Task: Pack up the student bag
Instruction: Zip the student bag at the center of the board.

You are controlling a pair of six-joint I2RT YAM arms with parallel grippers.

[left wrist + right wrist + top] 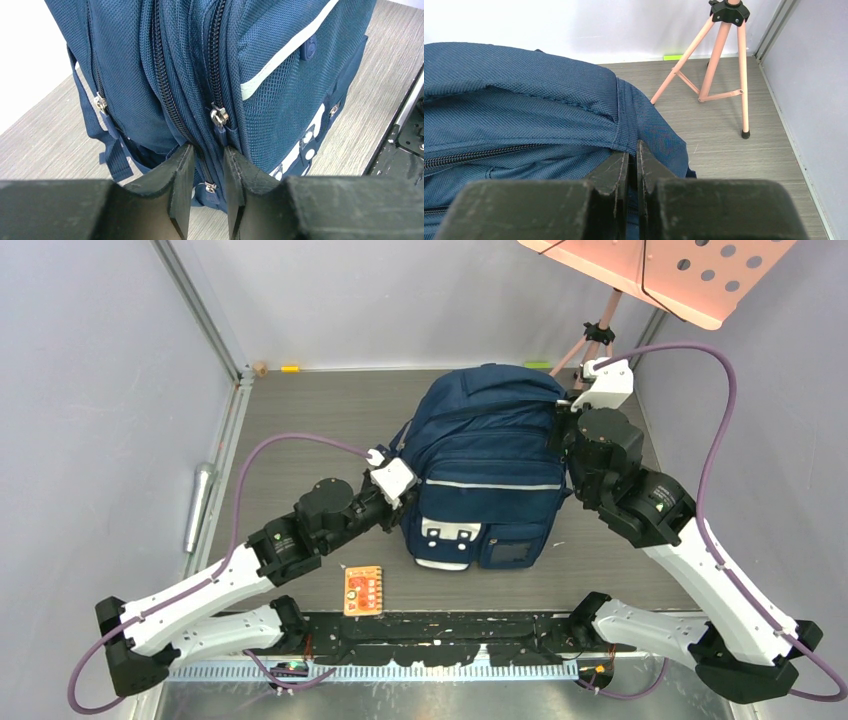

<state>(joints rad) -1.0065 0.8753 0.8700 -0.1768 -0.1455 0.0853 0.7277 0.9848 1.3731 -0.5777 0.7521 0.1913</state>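
Observation:
The student bag (485, 465), a large navy backpack with pale stripes and white patches, stands upright mid-table with its zips closed. My left gripper (405, 485) is at its left side; in the left wrist view (209, 150) its jaws are part open around a ridge of bag fabric (165, 75) along a zip, below a silver zip pull (219, 117). My right gripper (565, 425) is at the bag's upper right; in the right wrist view (633, 148) it pinches a seam fold of the bag (524, 115).
A small orange spiral notebook lies on the table in front of the bag. A pink music stand (660, 270) with tripod legs (719, 60) stands at the back right. A silver cylinder (198, 505) lies along the left wall. A black rail (440, 630) runs along the near edge.

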